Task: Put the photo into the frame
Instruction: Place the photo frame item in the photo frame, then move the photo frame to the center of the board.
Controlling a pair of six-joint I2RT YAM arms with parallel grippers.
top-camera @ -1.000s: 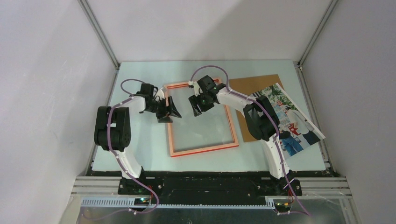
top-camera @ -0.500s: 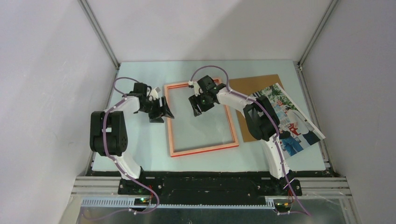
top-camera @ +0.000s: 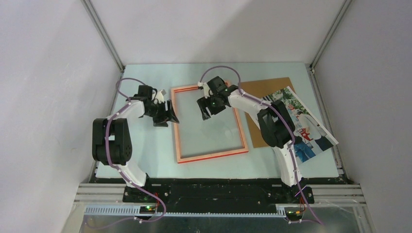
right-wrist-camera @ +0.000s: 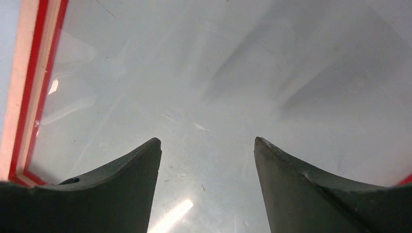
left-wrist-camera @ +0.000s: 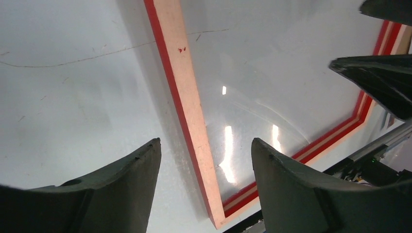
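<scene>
In the overhead view, the frame point(top-camera: 212, 155) is lying flat in the middle of the table point(top-camera: 145, 145), pale orange-pink back up. The photo point(top-camera: 311, 127) is resting picture side up at the right, close beside the frame, overlapping the brown backing board point(top-camera: 262, 90) and partly hidden by the right arm. The left gripper point(top-camera: 166, 114) is now hanging over the frame's left rail, having shifted slightly left from a second ago. The right gripper point(top-camera: 207, 108) is hovering over the frame's upper half, shifted only slightly.

In the left wrist view, the left gripper point(left-wrist-camera: 205, 143) is standing released, fingers spread and grasping nothing, with the frame's point(left-wrist-camera: 180, 63) left rail running beneath the gap. The right gripper's fingers point(left-wrist-camera: 379, 82) are showing at the top right.

In the right wrist view, the right gripper point(right-wrist-camera: 206, 143) is also released and empty, its fingers apart above the glass pane point(right-wrist-camera: 218, 73), with the frame's point(right-wrist-camera: 29, 77) rail at the left edge.
</scene>
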